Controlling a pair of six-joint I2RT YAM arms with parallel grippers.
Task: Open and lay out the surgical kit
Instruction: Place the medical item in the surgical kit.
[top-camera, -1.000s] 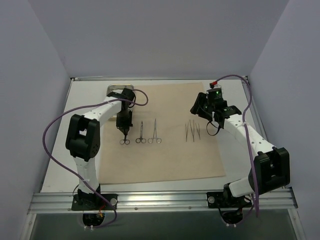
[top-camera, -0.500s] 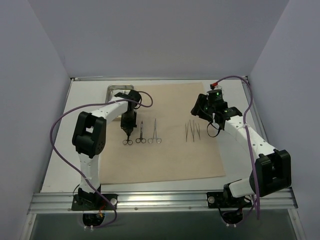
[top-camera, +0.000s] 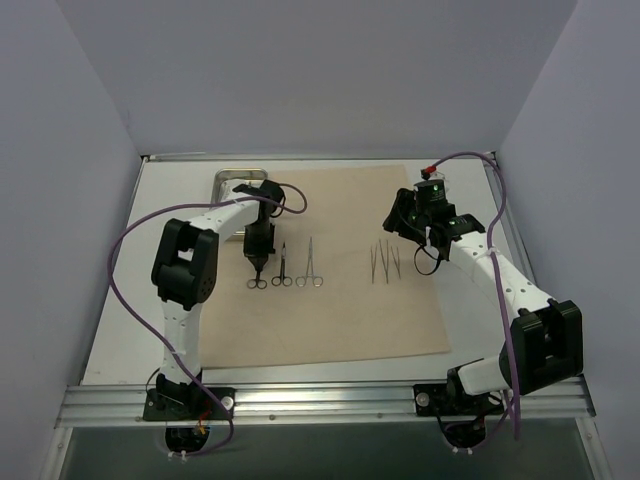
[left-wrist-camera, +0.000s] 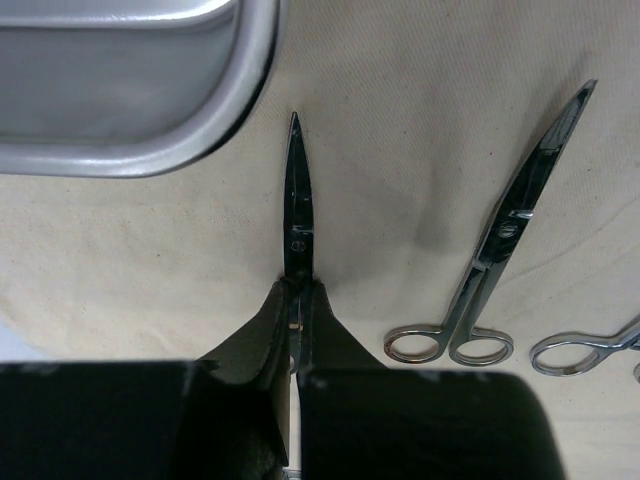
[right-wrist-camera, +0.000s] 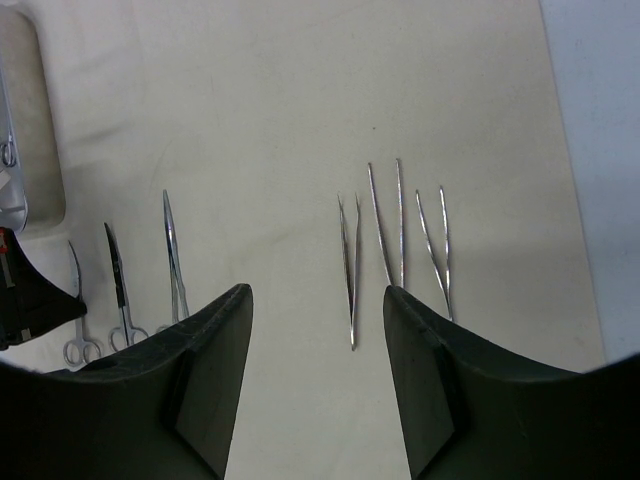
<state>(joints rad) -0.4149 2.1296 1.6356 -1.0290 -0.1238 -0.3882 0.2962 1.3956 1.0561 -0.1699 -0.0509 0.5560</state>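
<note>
White tabletop (top-camera: 120, 300), cloth wrap (top-camera: 340, 310) spread flat across its middle, tray (top-camera: 232, 178) at the far left corner. I see left hand (left-wrist-camera: 298, 300) pinching dark scissors (left-wrist-camera: 296, 200) beside the tray, right hand (right-wrist-camera: 315, 292) spread wide above three tweezers (right-wrist-camera: 395, 230) near the right edge

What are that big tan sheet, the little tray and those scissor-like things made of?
The large beige sheet looks like woven cloth: matte, fine weave, soft creases. The small rectangular tray seems brushed steel, with a dull grey sheen. The scissor-handled instruments appear polished steel, mirror-bright with sharp reflections.
</note>
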